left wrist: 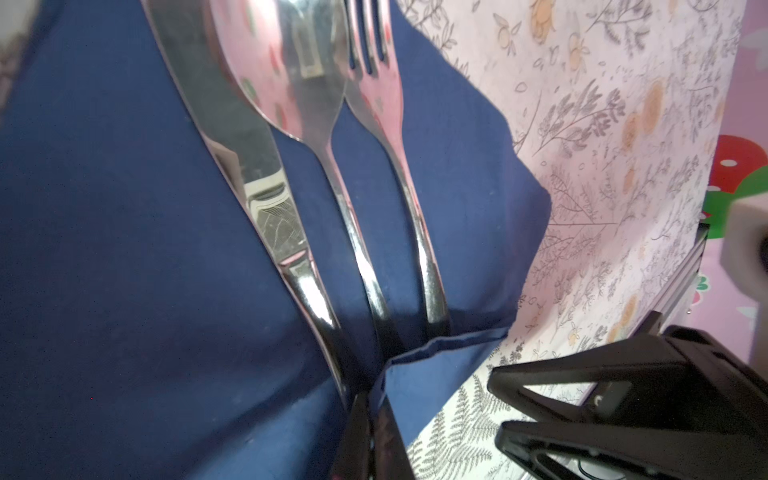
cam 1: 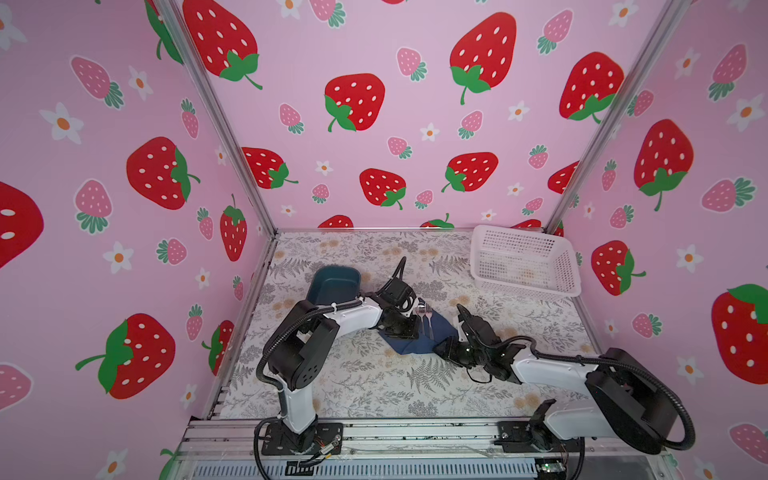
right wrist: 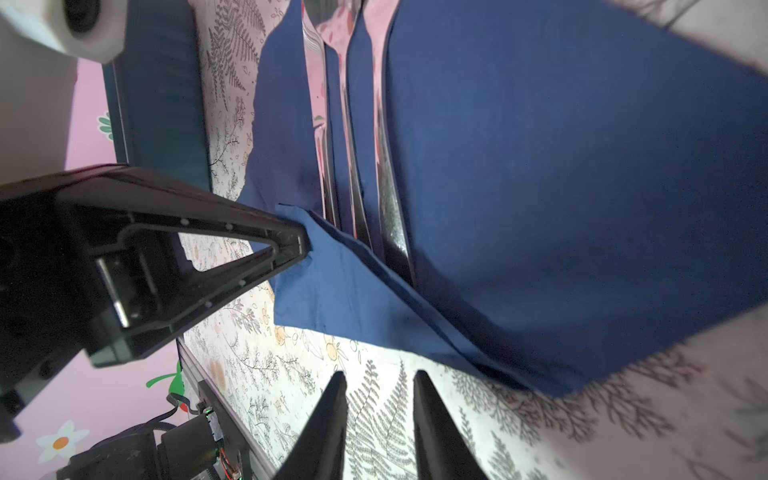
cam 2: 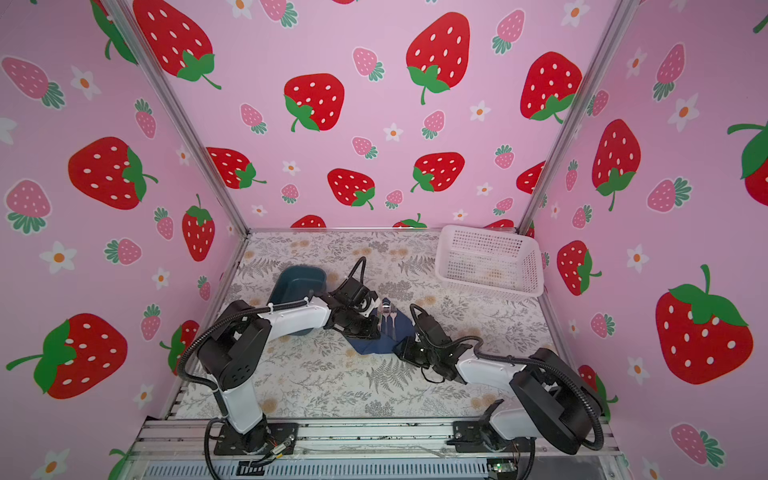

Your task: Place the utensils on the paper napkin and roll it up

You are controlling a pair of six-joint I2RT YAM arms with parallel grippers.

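Note:
The navy paper napkin (cam 1: 415, 345) lies mid-table in both top views. On it a knife (left wrist: 249, 166), a spoon (left wrist: 291, 75) and a fork (left wrist: 382, 104), the utensils (cam 1: 426, 318), lie side by side. One napkin corner (right wrist: 332, 266) is folded up over their handles. My left gripper (left wrist: 371, 401) is shut on that folded corner; its fingers (right wrist: 291, 245) show pinching it in the right wrist view. My right gripper (right wrist: 379, 386) hovers open over the tablecloth just short of the napkin's near edge, with nothing between its fingers.
A dark teal tub (cam 1: 332, 282) stands behind the left arm. A white mesh basket (cam 1: 523, 259) sits at the back right corner. Pink walls close in three sides, and a metal rail (cam 1: 415, 432) runs along the front.

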